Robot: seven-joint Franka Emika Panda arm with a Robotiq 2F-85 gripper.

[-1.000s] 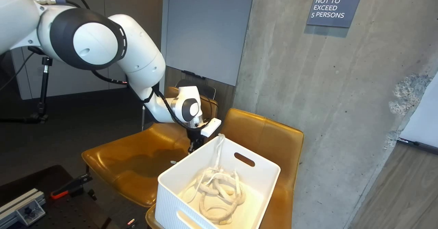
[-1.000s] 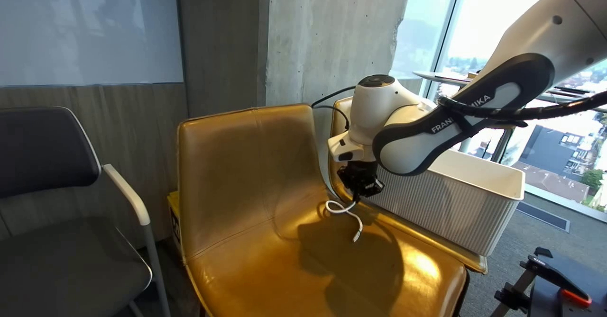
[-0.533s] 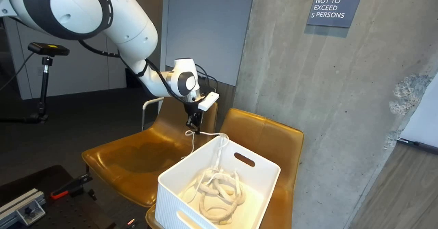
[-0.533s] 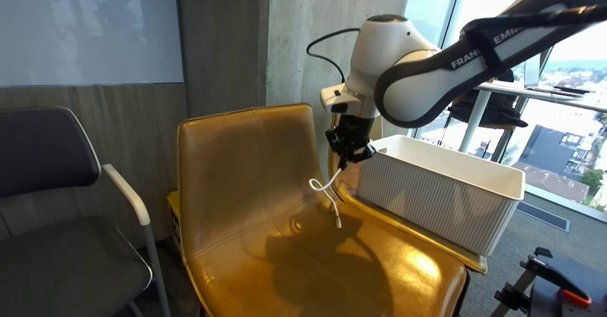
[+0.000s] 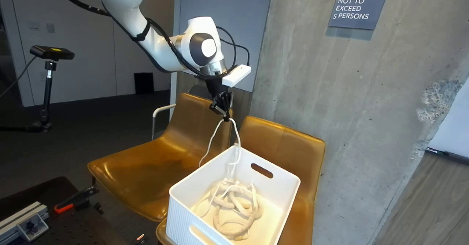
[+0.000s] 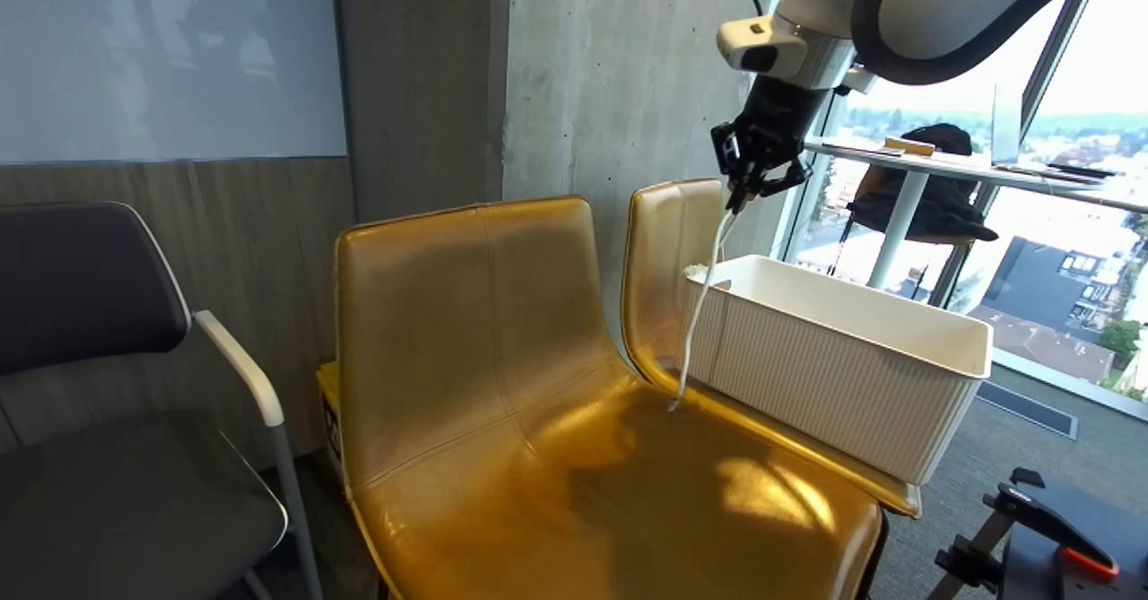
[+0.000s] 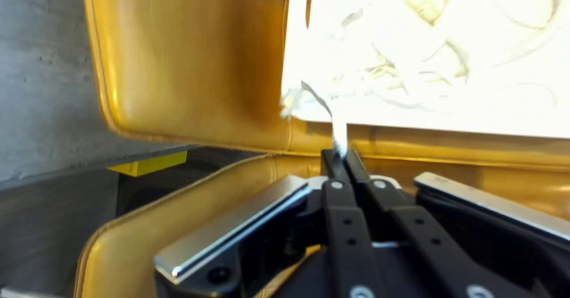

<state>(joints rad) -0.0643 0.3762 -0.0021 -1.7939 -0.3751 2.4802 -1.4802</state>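
Standing well left of the ribbed white bin [image 5: 179,215] in an exterior view, a black camera [image 5: 52,52] tops a jointed stand [image 5: 47,91], raised presumably so it can overlook my work. Just left of the bin comes a tan leather chair [image 5: 154,164]. Above the bin's back corner, slightly to its left, my gripper [image 5: 226,118] hangs with jaws pinched together on a thin white cord [image 7: 339,135]. I hold that cord partway along, which is why two strands fall from me: a loose one drops outside the bin toward that chair's seat, where I cannot tell whether its tip touches, and the other curves into the bin. Its slack bend suggests that I bear little beyond the cord's own weight. Inside the bin, a thick cream rope [image 5: 257,209] lies in loose coils, kept from spreading by the sides; whether my cord joins it I cannot tell. A frayed end [image 7: 291,100] rests on the rim at the back corner. Beneath the bin and behind it, another tan leather chair [image 5: 285,138] carries the load, likely to bring it within my reach. Right of the bin, a concrete wall [image 5: 366,120] bears a blue occupancy sign [image 5: 359,5].
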